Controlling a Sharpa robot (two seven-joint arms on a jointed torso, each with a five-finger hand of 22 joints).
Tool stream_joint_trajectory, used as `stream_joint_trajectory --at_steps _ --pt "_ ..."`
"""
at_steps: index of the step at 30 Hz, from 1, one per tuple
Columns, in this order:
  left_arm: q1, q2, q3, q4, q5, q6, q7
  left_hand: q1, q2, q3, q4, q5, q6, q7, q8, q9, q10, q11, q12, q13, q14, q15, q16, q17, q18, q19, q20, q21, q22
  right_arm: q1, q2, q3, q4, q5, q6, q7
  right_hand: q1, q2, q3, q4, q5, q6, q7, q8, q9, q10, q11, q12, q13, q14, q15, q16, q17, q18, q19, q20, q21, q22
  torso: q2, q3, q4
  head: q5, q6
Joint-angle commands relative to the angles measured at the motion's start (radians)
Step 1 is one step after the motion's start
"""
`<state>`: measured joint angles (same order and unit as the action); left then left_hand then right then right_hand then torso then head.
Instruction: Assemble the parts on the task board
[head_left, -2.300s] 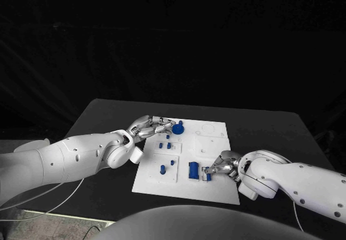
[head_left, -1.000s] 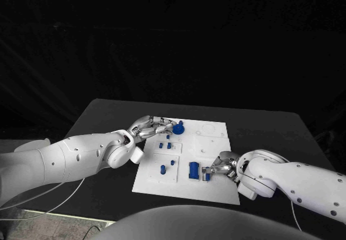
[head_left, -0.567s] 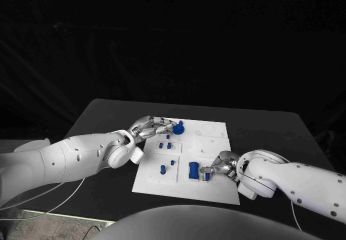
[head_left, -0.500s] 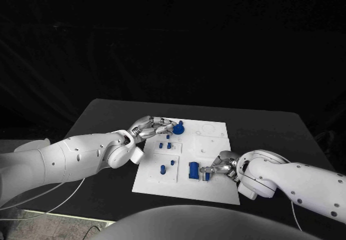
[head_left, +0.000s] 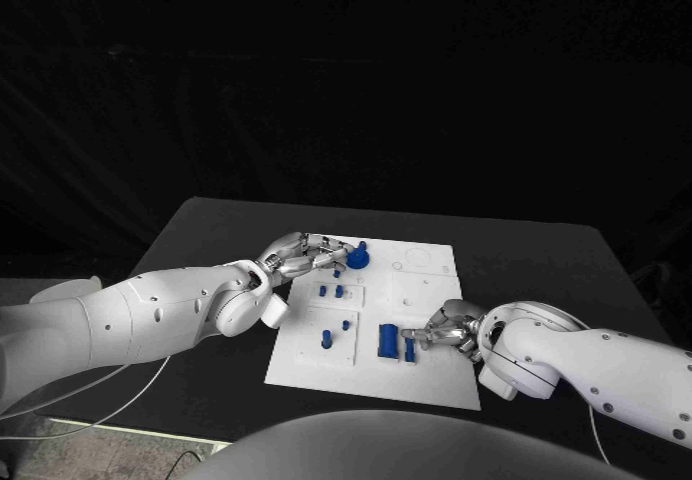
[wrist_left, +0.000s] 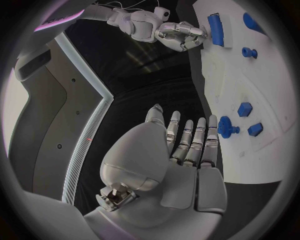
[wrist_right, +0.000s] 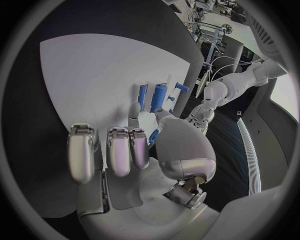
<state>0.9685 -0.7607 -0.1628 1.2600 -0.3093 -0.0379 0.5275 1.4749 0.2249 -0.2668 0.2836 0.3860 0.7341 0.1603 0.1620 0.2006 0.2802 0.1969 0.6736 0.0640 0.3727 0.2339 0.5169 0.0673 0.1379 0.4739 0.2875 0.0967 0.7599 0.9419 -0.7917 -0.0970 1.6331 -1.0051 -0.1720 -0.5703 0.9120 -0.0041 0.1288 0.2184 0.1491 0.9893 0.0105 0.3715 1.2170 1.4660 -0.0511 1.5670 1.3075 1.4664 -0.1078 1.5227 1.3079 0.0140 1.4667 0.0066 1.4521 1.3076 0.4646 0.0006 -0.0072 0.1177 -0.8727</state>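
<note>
The white task board (head_left: 433, 300) lies in the middle of the black table. A blue gear (head_left: 356, 257) stands near its far left corner. My left hand (head_left: 300, 254) lies beside the gear, its straight fingers (wrist_left: 187, 145) reaching to the gear (wrist_left: 226, 131) and gripping nothing. My right hand (head_left: 449, 328) is over the board's near right part and nudges a small blue part (head_left: 411, 349) with a fingertip; the part (wrist_right: 153, 136) sits by the curled fingers (wrist_right: 119, 150). A larger blue block (head_left: 387, 340) stands just left of that part.
Small blue pegs (head_left: 333, 292) stand in a raised plate at the board's left, and two more parts (head_left: 327, 338) lie on the plate nearer me. Round recesses (head_left: 415, 266) mark the board's far right. Black table (head_left: 548, 270) surrounds the board.
My right hand has shifted slightly, pushing the small blue part a little left towards the blue block. The left hand and the gear have stayed in place.
</note>
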Motion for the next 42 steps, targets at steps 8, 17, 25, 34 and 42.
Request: stream_joint_trajectory --at_steps 8,17,25,34,42 --pt "-0.001 0.001 0.000 0.001 -0.003 0.018 0.009 0.012 -0.001 0.005 0.001 0.006 0.000 0.000 0.004 -0.001 0.001 0.005 0.000 0.000 0.006 0.000 0.004 -0.002 -0.011 0.007 0.000 0.005 -0.002 0.000 -0.019 0.000 0.016 0.001 -0.058 0.049 -0.010 0.029 0.000 0.032 0.017 -0.020 0.001 0.020 0.038 0.105 -0.006 0.004 0.263 0.076 -0.006 0.000 0.099 0.014 0.076 -0.009 -0.002 0.226 -0.001 0.0001 0.0011 0.003 0.000" --pt "-0.002 -0.001 0.000 0.006 -0.003 0.001 0.033 0.013 0.000 0.005 0.005 0.007 0.004 0.002 0.006 -0.001 0.007 0.012 0.002 0.001 0.007 -0.005 0.003 -0.002 -0.010 0.008 -0.001 0.005 -0.005 0.035 -0.084 0.001 0.052 0.183 -0.205 0.302 -0.072 0.062 -0.029 0.065 0.041 -0.019 0.010 -0.042 -0.023 0.105 0.000 0.004 0.263 0.031 0.002 -0.081 -0.091 0.047 0.029 -0.005 -0.161 0.176 -0.007 -0.0035 0.0008 0.005 0.000" --pt "-0.016 -0.006 0.000 0.021 -0.003 -0.049 0.103 -0.047 0.004 -0.026 0.009 -0.039 0.014 0.001 0.008 -0.006 0.009 -0.002 -0.002 -0.001 -0.024 -0.045 -0.013 -0.003 0.014 -0.010 -0.011 -0.008 -0.024 0.041 -0.092 -0.001 0.019 0.595 -0.173 0.772 -0.086 0.093 -0.160 0.072 0.039 -0.195 0.138 -0.267 -0.386 -0.677 0.189 -1.064 -0.386 -0.524 0.202 -0.942 -0.978 0.120 -0.515 0.139 -1.223 -0.343 -0.032 -0.0068 -0.0083 0.017 0.000" --pt "-0.027 0.000 0.000 0.036 -0.007 -0.093 0.170 -0.152 -0.029 -0.078 0.007 -0.167 -0.138 -0.055 -0.074 -0.080 -0.180 -0.115 -0.272 -0.019 -0.310 -0.134 -0.361 -0.041 0.030 -0.270 -0.084 -0.044 -0.207 0.032 -0.086 -0.003 -0.026 0.731 -0.011 0.995 0.043 0.069 -0.259 0.074 -0.067 -0.880 -0.172 -0.351 -1.050 -1.408 0.091 -1.540 -1.109 -1.462 0.224 -1.521 -1.306 0.053 -1.462 0.206 -1.448 -1.277 -0.039 0.0003 -0.0101 0.013 0.000" --pt "-0.030 0.004 0.000 0.043 -0.026 -0.110 0.186 -0.261 -0.111 -0.016 0.011 -0.293 -0.399 -0.170 -0.127 -0.165 -0.269 -0.241 -0.455 -0.036 -0.373 -0.171 -0.517 -0.067 0.031 -0.466 -0.073 -0.086 -0.664 0.016 -0.074 -0.003 -0.060 0.688 -0.018 1.060 0.105 0.058 -0.298 0.076 -0.069 -0.916 -0.228 -0.357 -1.154 -1.465 -0.008 -1.563 -1.294 -1.466 0.148 -1.523 -1.308 0.127 -1.467 0.158 -1.452 -1.308 -0.039 -0.0022 -0.0093 0.009 0.000"
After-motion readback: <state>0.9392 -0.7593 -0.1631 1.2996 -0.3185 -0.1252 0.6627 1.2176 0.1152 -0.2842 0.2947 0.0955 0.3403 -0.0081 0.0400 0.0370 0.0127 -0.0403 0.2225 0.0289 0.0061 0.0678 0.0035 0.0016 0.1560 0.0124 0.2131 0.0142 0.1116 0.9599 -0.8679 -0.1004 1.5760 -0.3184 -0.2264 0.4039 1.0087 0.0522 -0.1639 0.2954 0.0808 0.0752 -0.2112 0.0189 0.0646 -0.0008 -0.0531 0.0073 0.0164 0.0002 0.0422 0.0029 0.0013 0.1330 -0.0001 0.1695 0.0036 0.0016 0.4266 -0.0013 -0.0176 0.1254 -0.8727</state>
